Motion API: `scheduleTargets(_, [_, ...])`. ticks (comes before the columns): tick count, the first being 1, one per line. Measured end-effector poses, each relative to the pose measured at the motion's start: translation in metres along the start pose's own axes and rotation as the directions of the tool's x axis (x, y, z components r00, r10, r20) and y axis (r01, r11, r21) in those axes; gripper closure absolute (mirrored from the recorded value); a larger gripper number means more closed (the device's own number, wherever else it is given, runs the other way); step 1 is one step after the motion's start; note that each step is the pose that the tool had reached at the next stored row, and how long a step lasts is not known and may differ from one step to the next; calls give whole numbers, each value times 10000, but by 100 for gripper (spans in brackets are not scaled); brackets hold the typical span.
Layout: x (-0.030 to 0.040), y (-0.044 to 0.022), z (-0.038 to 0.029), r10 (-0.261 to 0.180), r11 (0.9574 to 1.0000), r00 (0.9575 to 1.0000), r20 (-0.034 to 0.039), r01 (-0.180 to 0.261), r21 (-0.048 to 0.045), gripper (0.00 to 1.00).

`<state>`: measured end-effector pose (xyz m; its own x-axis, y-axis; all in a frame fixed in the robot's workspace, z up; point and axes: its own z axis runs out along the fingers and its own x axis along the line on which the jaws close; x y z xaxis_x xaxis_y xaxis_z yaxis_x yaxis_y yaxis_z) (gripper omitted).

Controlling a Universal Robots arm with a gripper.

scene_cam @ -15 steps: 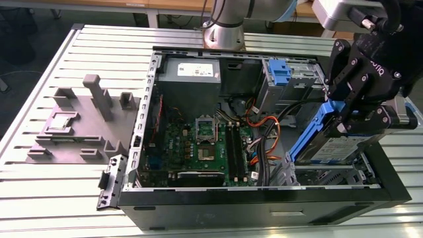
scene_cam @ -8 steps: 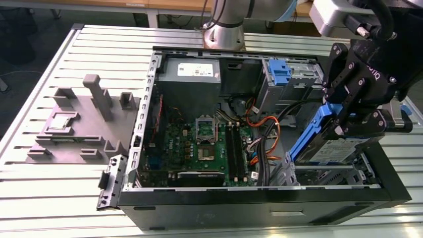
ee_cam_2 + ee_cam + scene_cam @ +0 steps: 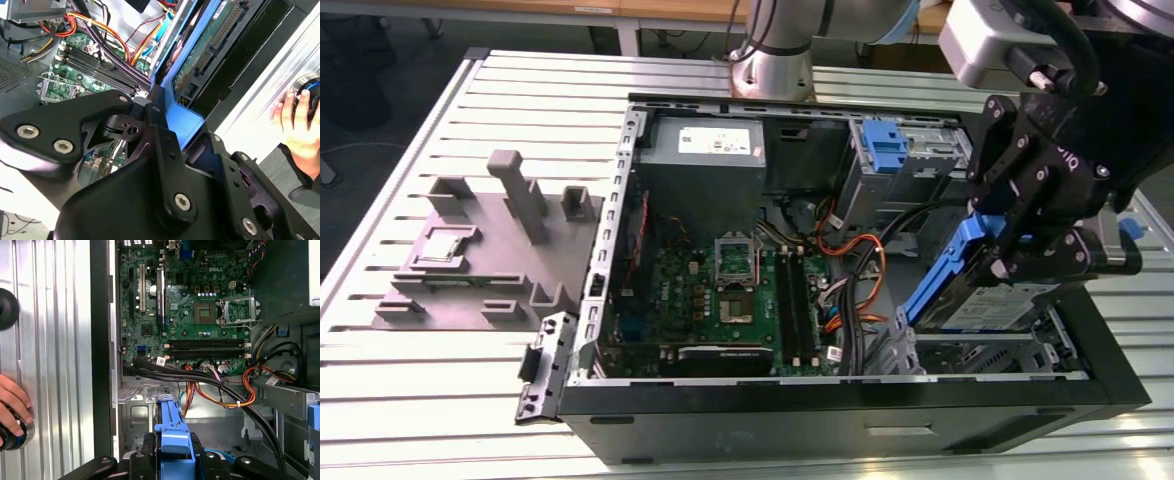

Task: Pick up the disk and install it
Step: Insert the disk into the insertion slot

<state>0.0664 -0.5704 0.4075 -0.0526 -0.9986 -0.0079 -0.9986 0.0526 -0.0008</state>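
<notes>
One disk, silver-grey with a white-and-blue label and blue carrier rails, is held clear of the table. It hangs steeply tilted over the corner of the open computer case nearest the exterior view's right, just above the metal drive cage.

One gripper, black, has its fingers closed on the disk's blue carrier. In the second wrist view the gripper pinches the blue rail, with the disk showing its green circuit side.

Case contents:
- motherboard on the case floor
- a bundle of orange and black cables running along the cage's inner side, near the disk's lower edge
- power supply at the far wall
- blue bracket at the far corner

One hand of a person rests on a round control on the table, outside the case wall.

Hazards, as judged:
- Tilt: a rail may catch the cage rim and jam instead of seating.
- Cables: the bundle may get pinched or dragged under the disk.
- Grip: the hold is on plastic only, so a knock against the cage may twist the disk in the fingers.
- Circuit side: it may scrape on sheet-metal edges.
</notes>
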Motion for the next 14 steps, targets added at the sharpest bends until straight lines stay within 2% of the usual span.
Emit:
scheduleTargets(10, [0,0,6,0,10000,10000,1,0,0,63])
scheduleTargets(14, [1,0,37,0,10000,10000,2,0,0,63])
